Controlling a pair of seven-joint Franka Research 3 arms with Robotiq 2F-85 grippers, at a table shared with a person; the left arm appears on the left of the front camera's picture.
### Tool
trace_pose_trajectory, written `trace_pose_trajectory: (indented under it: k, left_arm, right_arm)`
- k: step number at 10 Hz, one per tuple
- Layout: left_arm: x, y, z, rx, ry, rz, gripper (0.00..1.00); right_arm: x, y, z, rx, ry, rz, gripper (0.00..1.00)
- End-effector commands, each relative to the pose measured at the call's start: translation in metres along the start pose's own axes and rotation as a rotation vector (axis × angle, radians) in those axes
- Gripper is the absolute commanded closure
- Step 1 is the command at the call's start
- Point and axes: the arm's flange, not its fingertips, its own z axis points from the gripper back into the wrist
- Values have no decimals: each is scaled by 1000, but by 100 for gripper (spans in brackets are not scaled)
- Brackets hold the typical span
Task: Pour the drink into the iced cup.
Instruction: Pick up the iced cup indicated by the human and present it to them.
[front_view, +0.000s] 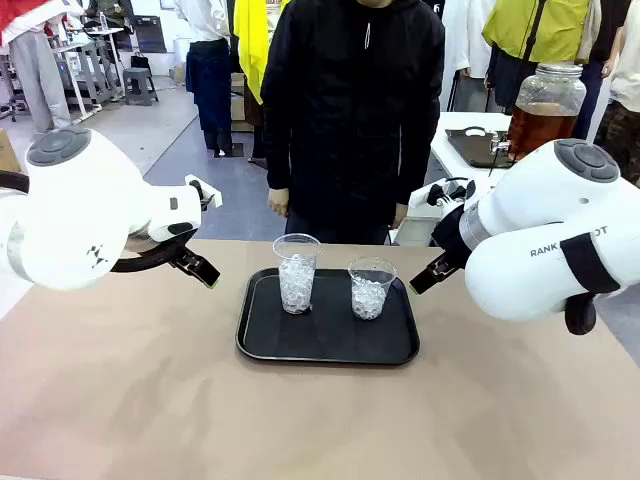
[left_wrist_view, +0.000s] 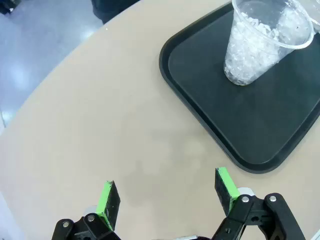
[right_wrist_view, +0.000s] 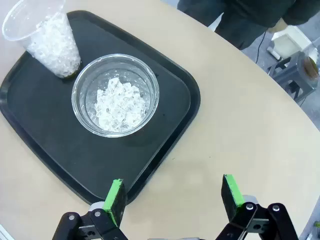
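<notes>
Partly, "RANK" on right arm (front_view: 548, 232); tall cup (front_view: 297, 273), short cup (front_view: 370, 290), tray (front_view: 325, 340)

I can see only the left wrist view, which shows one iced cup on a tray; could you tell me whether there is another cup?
Observer: Yes. A shorter iced cup stands on the black tray, to the right of the tall iced cup and apart from it.
Operator: Thank you. What is there to pour?
Observer: The amber drink sits in a glass jar dispenser, far back on the right in the front view.
Operator: And the other arm's hand?
Observer: The right gripper is open and empty, by the tray's edge.
</notes>
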Motion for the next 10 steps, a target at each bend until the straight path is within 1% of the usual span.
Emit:
trace_pose_trajectory:
  k: [1,10]
  left_arm:
    - [0,1,0,2,-9,-4,0]
    - [0,1,0,2,-9,-4,0]
  right_arm:
    - [0,-1,0,-3,-1,-2,0]
    - [0,-1,0,-3,-1,-2,0]
